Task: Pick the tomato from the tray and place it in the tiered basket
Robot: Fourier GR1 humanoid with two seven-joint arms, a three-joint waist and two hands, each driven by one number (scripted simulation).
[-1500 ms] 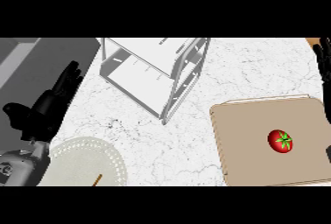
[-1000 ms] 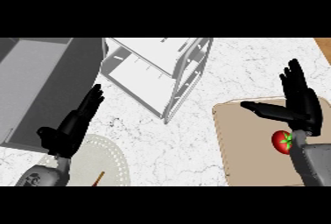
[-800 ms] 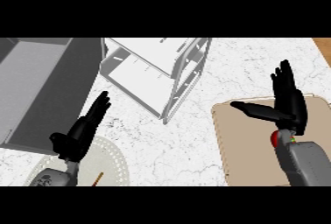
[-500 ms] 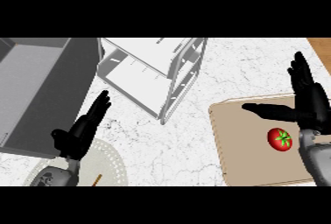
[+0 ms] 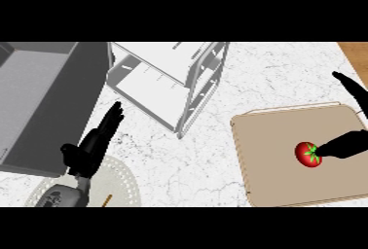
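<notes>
A red tomato (image 5: 309,154) with a green stem lies on the tan tray (image 5: 273,155) at the right. My right hand (image 5: 345,145) comes in from the right edge, open, with its thumb tip touching the tomato's right side and its fingers stretched up toward the far edge. The white tiered basket (image 5: 173,82) stands at the top centre, left of the tray. At the lower left my left hand (image 5: 92,148) is open with straight fingers, holding nothing, over the counter beside a plate.
A grey open box (image 5: 39,102) fills the upper left. A pale round plate (image 5: 119,187) with a small stick on it sits at the lower left under my left forearm. A wooden surface (image 5: 356,53) shows at the top right corner.
My right hand has swung out toward the right edge and lowered, its thumb now reaching the tomato. The left hand has barely shifted. The tomato lies where it was.
</notes>
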